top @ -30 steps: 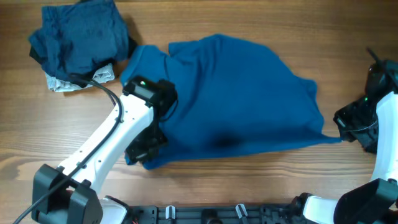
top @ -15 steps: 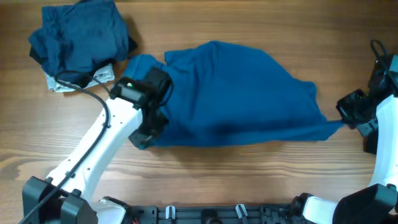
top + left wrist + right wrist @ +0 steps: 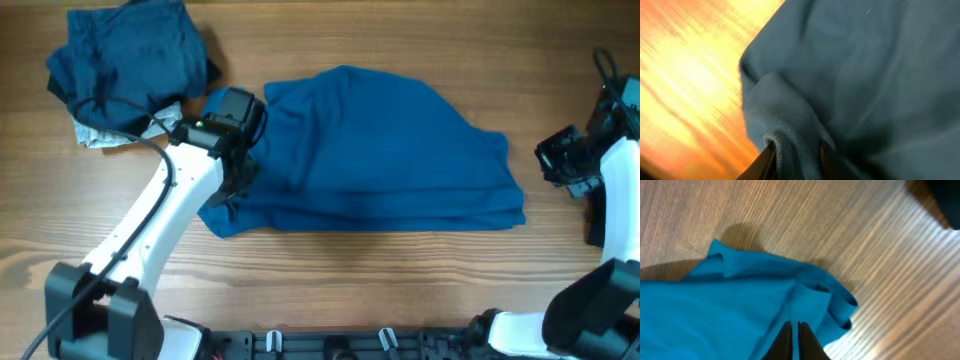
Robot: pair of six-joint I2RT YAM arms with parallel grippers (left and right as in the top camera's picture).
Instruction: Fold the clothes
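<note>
The wooden table is bare along its near side and to the right. We see the blue shirt at the centre, doubled over once with its near edges roughly stacked. We judge more folds are needed, and the dark pile at far left looks crumpled.

The left gripper has a rolled hem between its parted fingers at the shirt's left edge; whether it grips, we cannot tell. The right gripper hangs near the shirt's right edge, fingers together and empty. The shirt and pile sit close together, so room on the left is tight.
</note>
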